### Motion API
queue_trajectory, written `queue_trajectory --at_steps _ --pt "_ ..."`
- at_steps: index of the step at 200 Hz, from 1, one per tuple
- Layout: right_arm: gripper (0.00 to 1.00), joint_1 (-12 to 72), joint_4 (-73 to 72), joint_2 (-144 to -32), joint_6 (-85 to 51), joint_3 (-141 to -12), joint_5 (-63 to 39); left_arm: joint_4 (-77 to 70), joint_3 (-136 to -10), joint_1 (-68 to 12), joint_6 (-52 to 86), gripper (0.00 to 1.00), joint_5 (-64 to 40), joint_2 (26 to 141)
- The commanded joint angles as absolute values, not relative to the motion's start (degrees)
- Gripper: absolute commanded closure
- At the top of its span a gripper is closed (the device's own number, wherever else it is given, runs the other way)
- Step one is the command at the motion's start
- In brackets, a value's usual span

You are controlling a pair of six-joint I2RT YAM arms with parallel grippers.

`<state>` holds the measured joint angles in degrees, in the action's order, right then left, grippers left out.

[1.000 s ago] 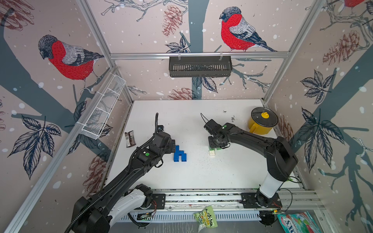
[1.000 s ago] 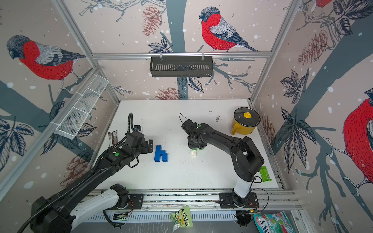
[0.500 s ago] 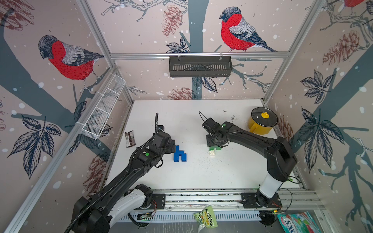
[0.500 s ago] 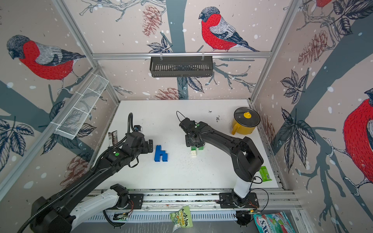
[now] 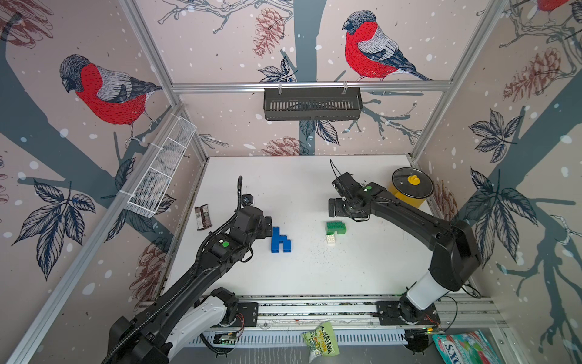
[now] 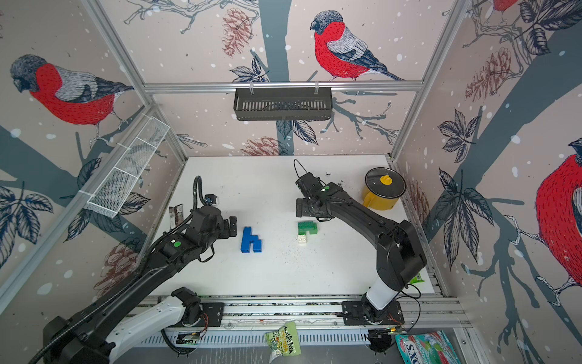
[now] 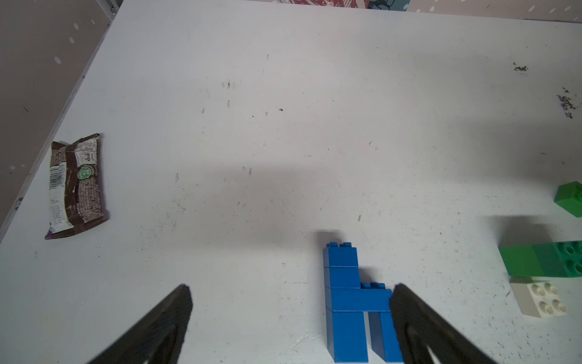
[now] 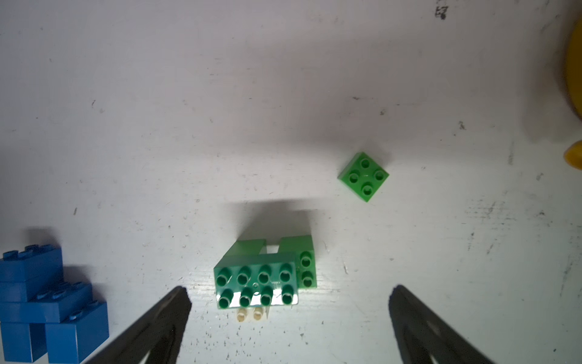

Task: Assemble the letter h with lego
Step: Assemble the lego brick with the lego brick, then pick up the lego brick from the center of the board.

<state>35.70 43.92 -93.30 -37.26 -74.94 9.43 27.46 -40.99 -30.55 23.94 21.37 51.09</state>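
Note:
A blue lego h (image 5: 280, 241) (image 6: 251, 241) lies flat on the white table (image 5: 315, 277). My left gripper (image 5: 268, 226) (image 7: 291, 293) is open just left of it, and one finger (image 7: 409, 315) overlaps the h's (image 7: 346, 302) short leg. A green lego stack (image 5: 335, 227) (image 6: 307, 227) (image 8: 256, 283) stands mid-table, a white brick (image 5: 330, 239) (image 8: 250, 315) at its front. My right gripper (image 5: 338, 209) (image 8: 289, 293) hovers open above and just behind the stack, holding nothing. A loose green brick (image 8: 363, 176) lies apart from the stack.
A yellow pot (image 5: 409, 189) (image 6: 384, 189) with a lid stands at the back right. A brown snack wrapper (image 5: 202, 216) (image 7: 77, 186) lies near the left edge. A wire basket (image 5: 160, 170) hangs on the left wall, a black one (image 5: 311, 104) on the back wall.
My right gripper has opened, let go of the green stack and drawn back from it. The left arm has risen slightly, and the blue h has not moved.

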Motion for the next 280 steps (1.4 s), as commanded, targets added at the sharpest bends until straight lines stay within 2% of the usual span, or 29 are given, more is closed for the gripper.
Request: queue_trajectory --at_steps 1,16,54,104,142,173,280 --pt "0.0 33.8 40.9 -92.4 -35.6 -73.6 9.6 27.0 -41.1 -30.4 25.9 0.02 25.1 49.4" --pt "0.0 31.5 39.8 -92.7 -35.5 -73.0 8.8 28.1 -41.7 -30.3 30.1 0.02 24.8 47.9" --pt "0.0 25.9 36.5 -95.4 -37.8 -71.1 5.8 26.0 -44.1 -29.9 30.5 0.02 10.5 47.6" --pt "0.0 24.6 34.4 -100.4 -41.6 -71.4 5.9 25.8 -48.1 -29.8 25.3 0.02 19.3 52.8" --pt "0.0 23.8 34.3 -104.7 -44.1 -72.8 5.9 21.4 -46.2 -29.8 23.5 0.02 15.3 54.0" --pt "0.0 23.8 32.5 -106.2 -45.5 -72.6 5.7 22.4 -45.6 -29.8 21.2 0.02 16.6 55.3" --pt "0.19 23.9 30.6 -109.9 -47.5 -73.4 4.6 23.1 -44.7 -29.8 20.3 0.02 15.5 56.7"
